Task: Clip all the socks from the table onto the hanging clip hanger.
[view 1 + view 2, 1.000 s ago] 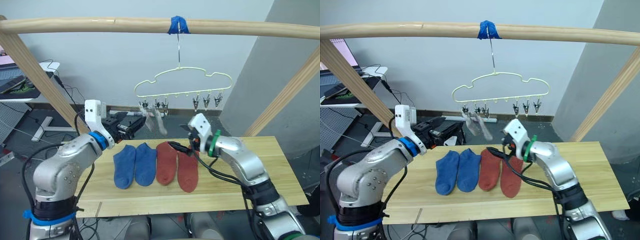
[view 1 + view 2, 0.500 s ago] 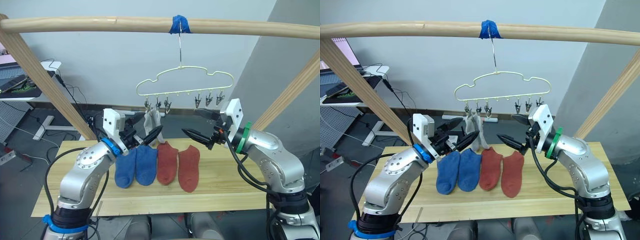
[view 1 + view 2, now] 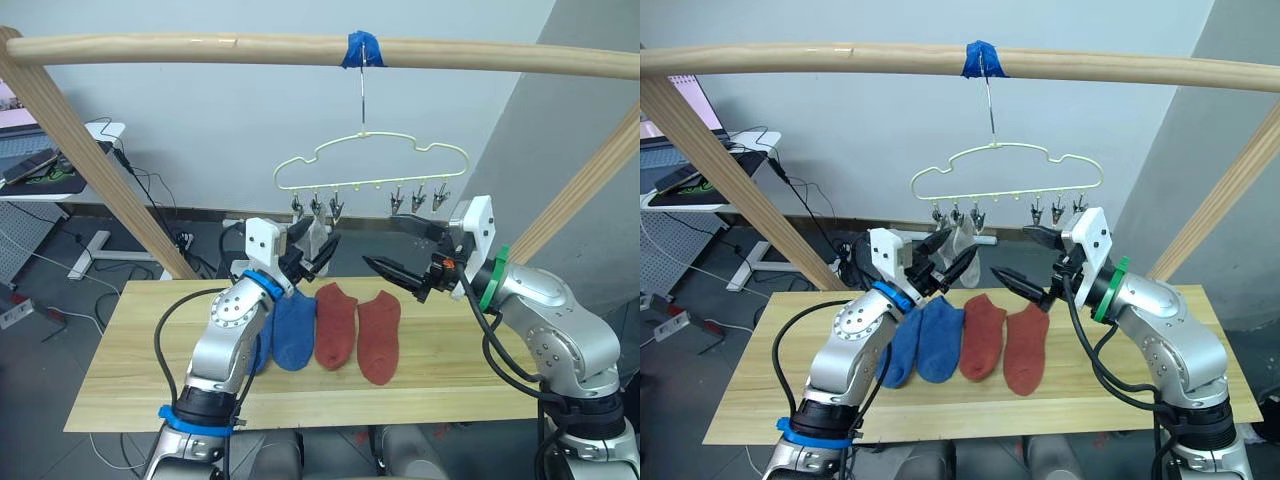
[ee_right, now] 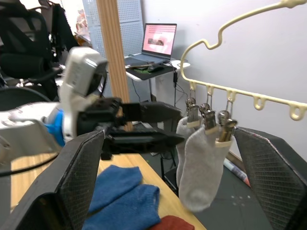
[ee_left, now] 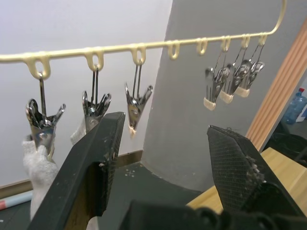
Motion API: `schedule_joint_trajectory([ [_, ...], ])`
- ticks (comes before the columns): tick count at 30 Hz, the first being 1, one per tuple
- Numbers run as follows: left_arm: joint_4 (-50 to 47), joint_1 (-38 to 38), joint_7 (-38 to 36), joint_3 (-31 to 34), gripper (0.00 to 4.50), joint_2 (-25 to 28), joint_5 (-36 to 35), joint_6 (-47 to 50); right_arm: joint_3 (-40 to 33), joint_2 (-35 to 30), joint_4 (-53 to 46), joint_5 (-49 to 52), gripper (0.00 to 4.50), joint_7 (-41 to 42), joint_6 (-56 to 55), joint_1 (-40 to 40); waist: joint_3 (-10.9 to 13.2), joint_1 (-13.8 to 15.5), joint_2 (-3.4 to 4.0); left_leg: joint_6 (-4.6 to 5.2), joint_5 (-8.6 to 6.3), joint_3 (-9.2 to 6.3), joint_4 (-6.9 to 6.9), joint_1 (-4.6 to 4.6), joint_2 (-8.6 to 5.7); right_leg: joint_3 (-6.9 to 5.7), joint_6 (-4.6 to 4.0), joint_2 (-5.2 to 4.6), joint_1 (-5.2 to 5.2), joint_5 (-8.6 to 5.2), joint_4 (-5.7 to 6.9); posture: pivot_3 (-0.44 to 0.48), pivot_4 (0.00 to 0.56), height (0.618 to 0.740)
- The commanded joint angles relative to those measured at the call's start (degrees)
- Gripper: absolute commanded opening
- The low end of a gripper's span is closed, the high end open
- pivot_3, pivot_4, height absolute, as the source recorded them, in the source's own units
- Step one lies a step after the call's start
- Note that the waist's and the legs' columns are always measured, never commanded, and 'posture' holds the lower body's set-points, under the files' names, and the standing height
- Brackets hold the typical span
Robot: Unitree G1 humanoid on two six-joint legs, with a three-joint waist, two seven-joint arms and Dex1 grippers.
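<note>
Moved: since a second ago only the right arm had risen; the left hand [image 3: 312,255] had come across right under the hanger's left clips, and the right hand [image 3: 400,250] had lifted away from the red socks.
Left hand: empty, fingers spread, just beside the hanging grey socks [image 3: 318,238].
Right hand: also empty and spread wide, held in the air below the right-hand clips, pointing toward the left hand.
Hanger: the hanger [image 3: 372,170] hung from the taped pole [image 3: 320,50]; its left clips [image 5: 93,108] held the two grey socks, while the right clips [image 5: 230,84] carried nothing.
Counter: two blue socks [image 3: 290,330] and two red socks [image 3: 358,330] lay side by side, touching, below the hanger.
Step in hand: probably bringing the left hand in to the left clips and the hanging grey socks.
Doing it well: I'd bring the left hand in with care to the left clips and the grey pair, then take one sock by its cuff so only that one lifts.
</note>
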Motion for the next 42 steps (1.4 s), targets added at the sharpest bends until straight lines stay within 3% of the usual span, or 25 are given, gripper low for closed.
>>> schedule_joint_trajectory([
  [1, 2.48, -2.30, 0.50, -0.55, 3.02, -0.71, 2.85, -4.51, -1.52, 0.20, -1.98, 2.04, 4.50, -0.46, -1.21, -0.34, 0.00, -0.01, 0.00, 0.00, 0.00, 0.00, 0.00, 0.01, 0.00, 0.00, 0.00, 0.00, 0.00, 0.00, 0.02, -0.161, 0.128, 0.740],
  [23, 18.49, -12.06, 3.55, 2.26, 3.02, -5.22, 5.52, -10.03, 0.03, 0.62, -3.59, 4.56, 4.50, -2.66, 0.41, -3.57, 0.00, -1.46, 0.00, 0.01, 0.00, -0.05, 0.20, 0.07, -0.01, -0.02, 0.06, 0.02, 0.16, 0.04, 0.09, -0.177, 0.128, 0.740],
  [42, 26.05, -17.06, 4.54, 4.18, 3.02, -7.14, 5.74, -13.28, 0.18, 0.09, -3.63, 5.03, 4.50, -4.34, 0.73, -4.06, 0.00, -2.43, 0.00, 0.01, 0.00, -0.07, 0.70, -0.01, -0.04, -0.01, 0.26, 0.01, 0.29, 0.23, 0.11, -0.200, 0.128, 0.740],
])
